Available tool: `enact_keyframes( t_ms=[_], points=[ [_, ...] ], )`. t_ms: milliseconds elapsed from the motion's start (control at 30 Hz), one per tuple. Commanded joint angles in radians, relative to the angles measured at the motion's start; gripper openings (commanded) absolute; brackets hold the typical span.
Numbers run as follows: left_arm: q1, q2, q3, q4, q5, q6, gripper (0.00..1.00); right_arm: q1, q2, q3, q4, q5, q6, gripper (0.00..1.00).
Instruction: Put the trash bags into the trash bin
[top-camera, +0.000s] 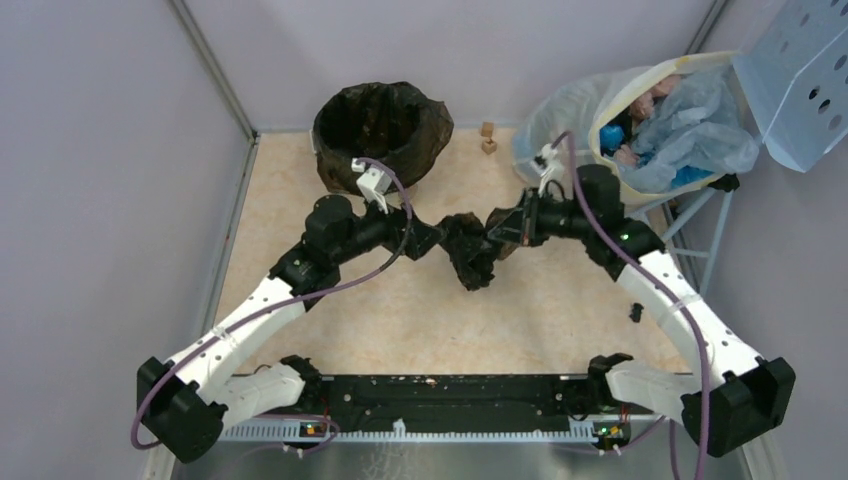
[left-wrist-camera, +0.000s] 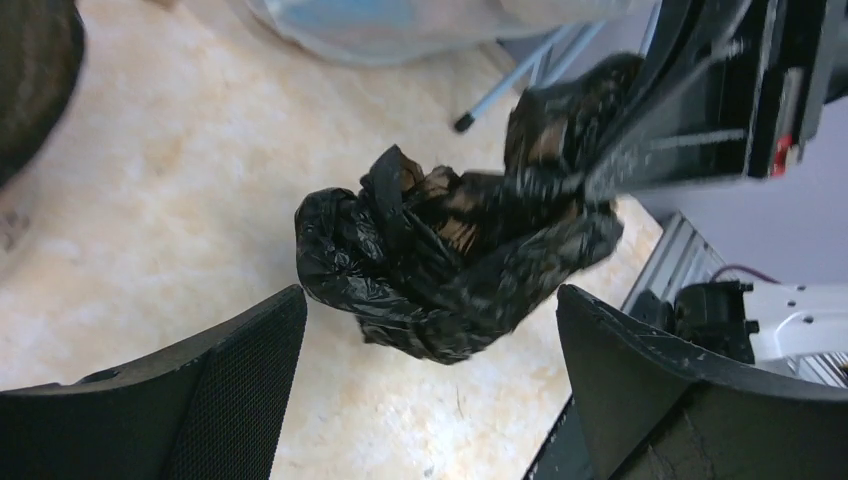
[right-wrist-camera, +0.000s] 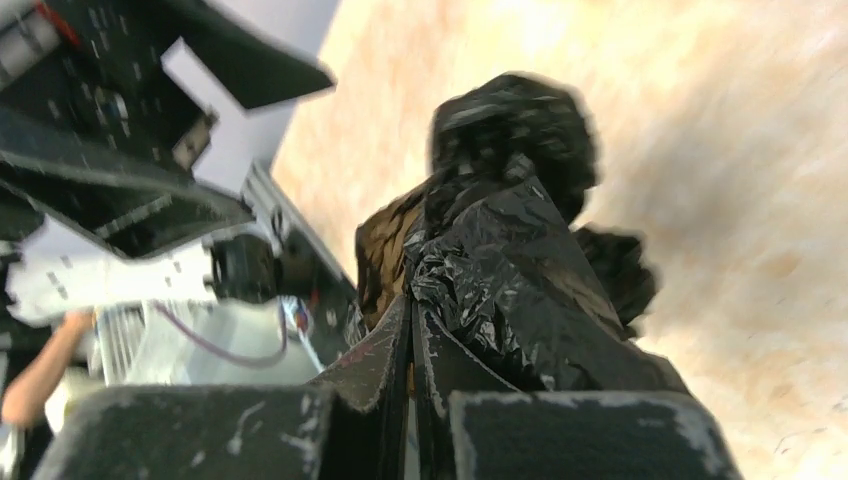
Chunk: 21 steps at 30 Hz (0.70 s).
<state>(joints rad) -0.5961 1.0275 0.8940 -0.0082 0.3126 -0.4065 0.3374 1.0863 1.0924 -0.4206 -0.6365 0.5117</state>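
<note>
Black glossy film, scrunched into a wrinkled wad: the trash bag (top-camera: 472, 252) hangs over the middle of the bench (top-camera: 420, 310), apparently clear of its surface. The right pincer (right-wrist-camera: 412, 335) is clamped on a fold of it. The left pincer (left-wrist-camera: 430, 300) stands spread wide, with the wad just ahead of its fingers and not gripped. The bin (top-camera: 380, 128) sits behind and to the left, near the back wall. The likeliest trouble is slip: only a thin, slick fold is pinched, so a quick swing could pull it free. Dangling folds could also catch the bin's lined rim and drape outside, or nudge the light bin over.
</note>
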Motion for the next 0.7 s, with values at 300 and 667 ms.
enact_keyframes(
  t_ms=[300,667],
  points=[
    [-0.004,0.118,-0.104,-0.043,0.004,-0.064,0.99,0.302,-0.046,-0.359,0.122,0.308,-0.168,0.52],
    [-0.061,0.186,-0.123,-0.078,0.018,-0.024,0.98,0.306,-0.266,-0.417,0.067,0.431,-0.096,0.67]
  ],
)
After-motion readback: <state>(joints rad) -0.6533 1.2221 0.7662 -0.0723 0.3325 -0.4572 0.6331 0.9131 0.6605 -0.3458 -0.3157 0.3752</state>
